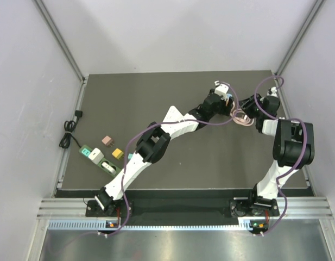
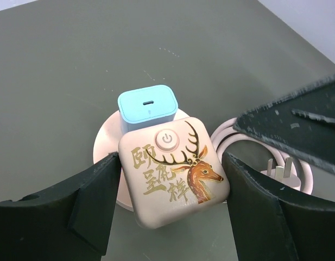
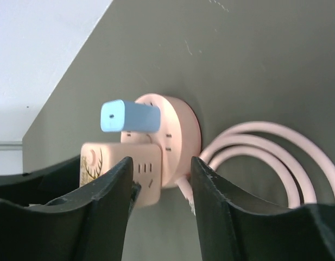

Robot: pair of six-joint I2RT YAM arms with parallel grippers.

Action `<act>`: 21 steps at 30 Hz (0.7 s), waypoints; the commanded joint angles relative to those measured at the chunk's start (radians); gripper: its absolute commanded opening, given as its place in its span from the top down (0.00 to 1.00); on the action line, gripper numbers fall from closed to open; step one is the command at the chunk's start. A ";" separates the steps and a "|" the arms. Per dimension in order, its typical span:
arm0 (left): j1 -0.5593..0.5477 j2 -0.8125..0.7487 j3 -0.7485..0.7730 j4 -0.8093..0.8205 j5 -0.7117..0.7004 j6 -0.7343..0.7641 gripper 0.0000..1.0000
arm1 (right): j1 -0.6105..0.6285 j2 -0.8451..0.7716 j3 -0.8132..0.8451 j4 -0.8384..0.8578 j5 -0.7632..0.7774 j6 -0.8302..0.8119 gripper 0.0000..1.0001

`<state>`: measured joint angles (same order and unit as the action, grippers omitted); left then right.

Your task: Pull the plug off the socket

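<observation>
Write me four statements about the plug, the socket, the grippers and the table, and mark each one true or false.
1. The blue plug is seated in the pink socket. True.
2. The left gripper is shut on the blue plug. False: it is open, with its fingers on either side of the socket's deer-printed block.
3. A pink cable lies coiled beside the socket. True.
4. The green power strip lies at the right edge of the table. False: it lies near the left edge, far from both grippers.
</observation>
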<state>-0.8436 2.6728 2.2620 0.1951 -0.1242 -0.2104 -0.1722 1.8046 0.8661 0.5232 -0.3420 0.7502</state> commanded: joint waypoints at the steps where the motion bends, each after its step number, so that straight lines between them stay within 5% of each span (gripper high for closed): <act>1: 0.020 -0.062 -0.059 0.070 0.001 -0.017 1.00 | 0.007 0.038 0.071 0.003 -0.026 -0.023 0.52; 21: 0.035 -0.261 -0.384 0.377 0.181 0.013 1.00 | -0.010 0.151 0.146 0.024 -0.167 -0.023 0.34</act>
<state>-0.8154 2.5160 1.9026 0.4660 -0.0044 -0.2016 -0.1749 1.9461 0.9768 0.4908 -0.4629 0.7433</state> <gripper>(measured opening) 0.753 0.658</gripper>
